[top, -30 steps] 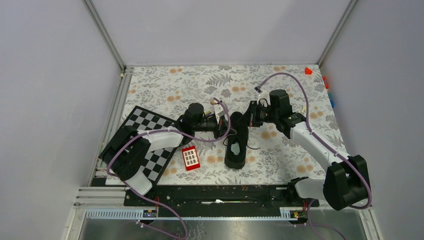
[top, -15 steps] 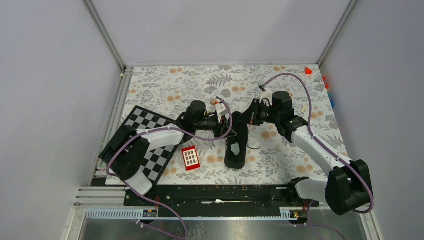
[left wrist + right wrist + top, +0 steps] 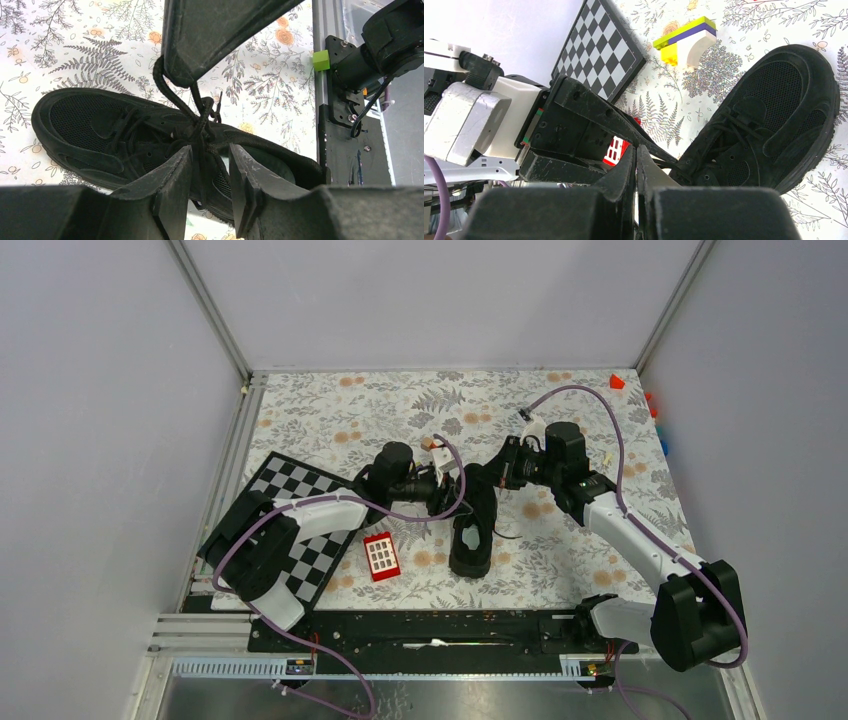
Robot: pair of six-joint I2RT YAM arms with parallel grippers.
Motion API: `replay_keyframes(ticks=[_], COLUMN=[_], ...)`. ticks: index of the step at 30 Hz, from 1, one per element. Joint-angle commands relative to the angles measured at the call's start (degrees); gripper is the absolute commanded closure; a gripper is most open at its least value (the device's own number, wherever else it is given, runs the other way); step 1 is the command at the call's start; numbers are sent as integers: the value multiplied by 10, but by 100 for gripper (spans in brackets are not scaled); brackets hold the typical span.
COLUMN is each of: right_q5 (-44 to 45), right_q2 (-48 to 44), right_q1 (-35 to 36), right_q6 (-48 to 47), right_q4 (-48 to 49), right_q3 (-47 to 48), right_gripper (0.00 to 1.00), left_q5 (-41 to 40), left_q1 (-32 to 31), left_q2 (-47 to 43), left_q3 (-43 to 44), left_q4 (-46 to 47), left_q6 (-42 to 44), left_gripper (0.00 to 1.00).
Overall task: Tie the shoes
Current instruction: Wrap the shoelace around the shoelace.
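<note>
**Top view:** shoe [image 3: 472,540] sits between both sets of jaws. Its long axis runs crosswise to the line joining them, toe twd the far side. Left gripper [image 3: 447,498] is just beside one flank at the tongue. Right gripper [image 3: 497,472] is at the opp. flank, nearer the toe.

**Left wrist:** left gripper [image 3: 210,150] jaws stand part open, gripping nothing. A lace [image 3: 172,100] strand drops through the gap. The crossing of the laces sits just ahead of the jaws, over the shoe [image 3: 85,125] throat. Beyond it, the right gripper [image 3: 181,76] tips pinch a loop, drawn taut.

**Right wrist:** right gripper [image 3: 636,152] jaws are fully closed, lace leading from the tips fwd to the shoe [image 3: 774,115], which lies ahead and off to one side.

**Judgement:** left arm is nearer the free strand. Next grasp depends on that strand staying centred in its gap.
</note>
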Motion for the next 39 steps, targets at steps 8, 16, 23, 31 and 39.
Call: replay_keyframes(ticks=[8,16,23,31,39], right_q5=[3,3,3,3,7], right_q2=[-10,-11,-13,-12,-14], right_q1=[-2,-2,-2,-2,-2], right_q6=[2,2,2,0,0], right_q4=[29,27,26,25,23], right_q3=[2,3,2,2,1], right_gripper=[100,100,100,100,100], left_q5=[-21,-41,-49,-70,-79], left_q1=[-9,-23,-22,-23,-22], left_q2=[-12,2,10,20,8], left_q3=[10,30,30,37,26], left_q4=[80,79,105,87,84], left_q6=[-55,-77,-113,-107,-100], left_gripper=[63,70,74,80,100])
